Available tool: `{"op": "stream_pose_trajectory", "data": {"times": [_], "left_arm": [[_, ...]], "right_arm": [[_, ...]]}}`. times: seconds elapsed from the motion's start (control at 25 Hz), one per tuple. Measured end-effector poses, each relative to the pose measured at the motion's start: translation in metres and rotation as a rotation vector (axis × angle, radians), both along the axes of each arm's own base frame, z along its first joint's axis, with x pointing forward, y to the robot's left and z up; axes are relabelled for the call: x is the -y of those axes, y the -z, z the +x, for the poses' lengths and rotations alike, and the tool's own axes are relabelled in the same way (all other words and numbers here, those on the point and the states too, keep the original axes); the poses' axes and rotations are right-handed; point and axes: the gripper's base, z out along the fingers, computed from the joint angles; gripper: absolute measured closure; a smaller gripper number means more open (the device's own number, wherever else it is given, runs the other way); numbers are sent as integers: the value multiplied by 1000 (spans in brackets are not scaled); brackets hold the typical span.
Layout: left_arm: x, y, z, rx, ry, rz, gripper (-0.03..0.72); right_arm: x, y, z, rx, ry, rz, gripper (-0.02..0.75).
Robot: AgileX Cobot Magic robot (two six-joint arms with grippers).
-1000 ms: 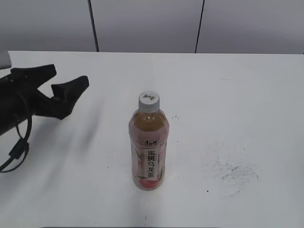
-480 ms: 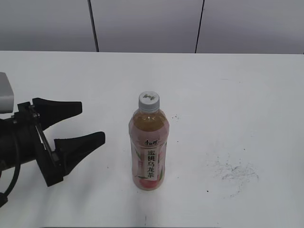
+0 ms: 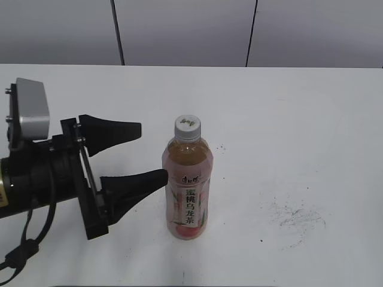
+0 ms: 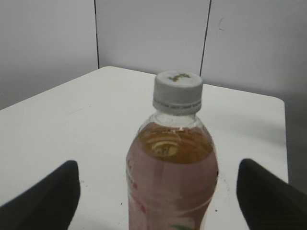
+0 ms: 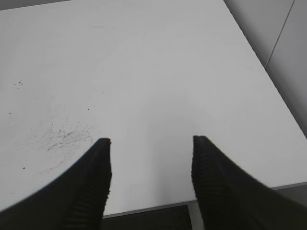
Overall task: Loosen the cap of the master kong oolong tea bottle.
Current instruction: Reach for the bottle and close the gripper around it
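White table (image 3: pixel 287 119) carries the master kong oolong tea bottle (image 3: pixel 187 191), upright near the centre. I see my left gripper (image 3: pixel 146 156) beside it, jaws spread, lower finger seemingly just touching. Right gripper (image 5: pixel 151 163) hangs spread over bare tabletop. The cap (image 4: pixel 177 92) sits on.

Capped bottle (image 4: pixel 171 177) just ahead of spread claw (image 4: pixel 158 191) fingers
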Motion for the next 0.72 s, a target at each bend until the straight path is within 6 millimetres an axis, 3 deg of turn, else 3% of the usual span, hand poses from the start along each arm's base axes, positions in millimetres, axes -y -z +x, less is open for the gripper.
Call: {"op": "stream_pose_trajectory", "data": {"times": [0.44,0.72], "left_arm": [[38,5,21,17,94,-15,95],[60,23,33,-12,136,-5,96]], "right_arm": [[0,0,0,-1,0,0,328],[0,0,0,-1,0,0,328]]}}
